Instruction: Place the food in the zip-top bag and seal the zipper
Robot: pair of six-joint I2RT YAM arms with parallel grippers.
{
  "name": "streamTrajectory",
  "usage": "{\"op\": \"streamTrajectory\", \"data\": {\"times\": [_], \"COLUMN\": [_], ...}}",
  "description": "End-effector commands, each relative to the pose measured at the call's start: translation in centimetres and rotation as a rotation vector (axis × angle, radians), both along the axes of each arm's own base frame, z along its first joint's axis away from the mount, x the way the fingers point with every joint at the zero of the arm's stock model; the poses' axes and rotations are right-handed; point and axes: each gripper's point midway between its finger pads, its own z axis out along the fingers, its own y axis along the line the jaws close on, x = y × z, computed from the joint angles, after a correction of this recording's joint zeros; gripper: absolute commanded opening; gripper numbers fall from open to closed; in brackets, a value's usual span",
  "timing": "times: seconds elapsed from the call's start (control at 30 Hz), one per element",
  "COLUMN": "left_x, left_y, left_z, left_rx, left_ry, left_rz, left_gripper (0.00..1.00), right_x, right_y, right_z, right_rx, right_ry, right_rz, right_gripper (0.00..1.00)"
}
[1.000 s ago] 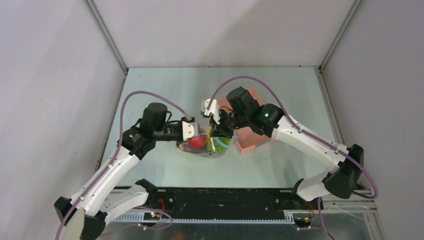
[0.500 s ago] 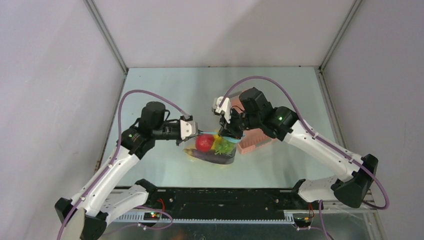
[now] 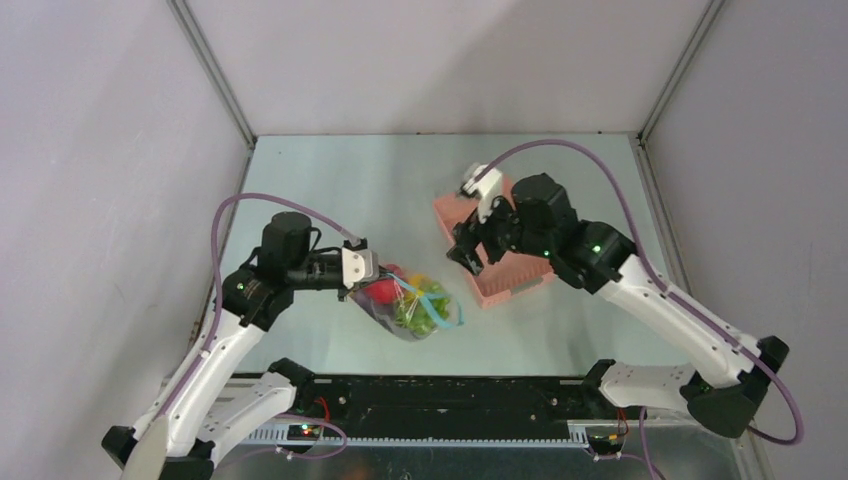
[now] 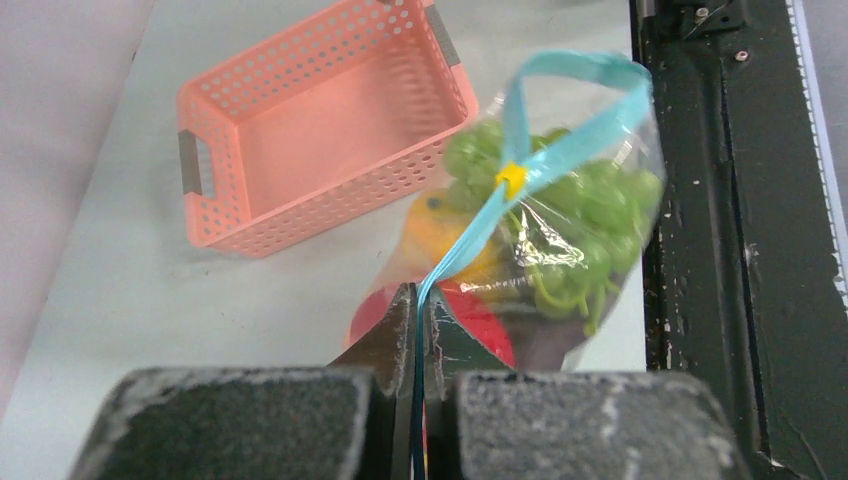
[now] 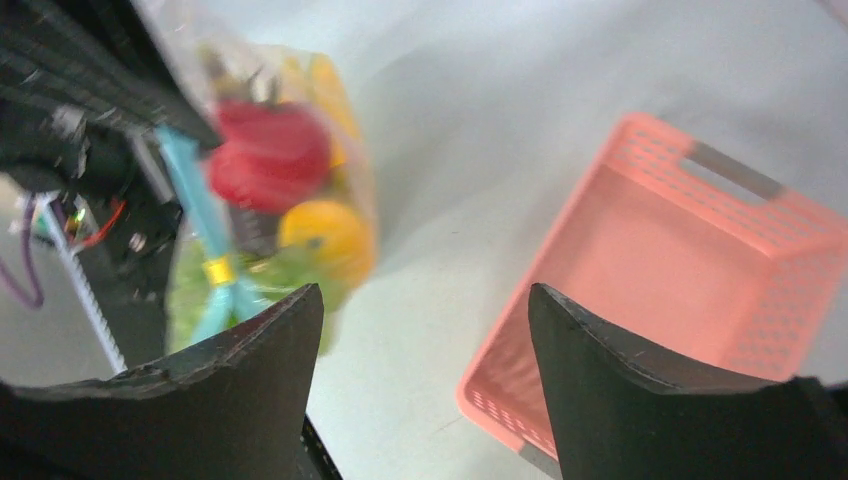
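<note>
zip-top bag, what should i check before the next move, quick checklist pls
1. Left claw grip: shut on the zipper, bag hanging from it. Ok.
2. Food in the zip-top bag: red fruit and green grapes show inside, and the pink basket holds nothing. Ok.
3. Zipper sealed: past the yellow slider the strip splits into an open loop. Not ok.
4. Right claw free: open, holding nothing, above the basket and apart from the bag. Ok.
5. Bag bottom resting on the table: cannot tell.
</note>
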Motion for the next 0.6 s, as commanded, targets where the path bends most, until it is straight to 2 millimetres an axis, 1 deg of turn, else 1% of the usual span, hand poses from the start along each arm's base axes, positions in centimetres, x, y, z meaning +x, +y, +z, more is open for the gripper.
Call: {"op": "streamTrajectory", "data": {"times": [0.0,0.03,0.07,0.1,0.23,0.27,0.3,0.33,0.37,0.43,0.53,0.57], "left_x": [-1.1,-1.1,-1.1,-1.0,-1.0,-1.0,-0.9,-0.9,-0.8,-0.9,-0.9,-0.9], "left_y": [-0.7,-0.7,-0.8,-0.8,-0.8,-0.7,-0.7,-0.7,-0.7,-0.6,-0.4,-0.4], "left_z": [2.3,2.3,2.3,2.3,2.2,2.1,2.1,2.1,2.1,2.3,2.3,2.2], "left_rx": [-0.074,-0.076,-0.077,-0.079,-0.079,-0.079,-0.078,-0.077,-0.075,-0.076,-0.076,-0.076], "left_ry": [-0.057,-0.058,-0.054,-0.057,-0.046,-0.044,-0.048,-0.051,-0.052,-0.057,-0.060,-0.055], "left_rz": [-0.066,-0.066,-0.063,-0.060,-0.054,-0.052,-0.048,-0.045,-0.040,-0.033,-0.023,-0.021], "left_gripper": [0.00,0.00,0.00,0.00,0.00,0.00,0.00,0.00,0.00,0.00,0.00,0.00], "right_x": [2.6,2.6,2.2,1.6,-1.9,-2.5,-3.5,-4.2,-4.8,-5.5,-5.8,-5.8], "right_y": [-3.8,-4.5,-4.6,-4.7,-3.7,-3.4,-2.8,-2.4,-1.8,-1.2,-1.3,-1.4], "right_z": [2.1,1.1,0.7,-0.1,-1.9,-2.0,-2.2,-3.0,-2.3,-3.1,-5.1,-5.4], "right_rx": [0.130,0.113,0.125,0.113,0.108,0.114,0.134,0.134,0.184,0.210,0.181,0.176], "right_ry": [0.084,0.121,0.168,0.212,0.304,0.312,0.330,0.350,0.367,0.409,0.467,0.473], "right_rz": [-0.339,-0.368,-0.382,-0.385,-0.304,-0.292,-0.265,-0.246,-0.222,-0.206,-0.244,-0.248], "right_gripper": [0.80,0.81,0.81,0.80,0.81,0.81,0.81,0.81,0.81,0.81,0.81,0.81]}}
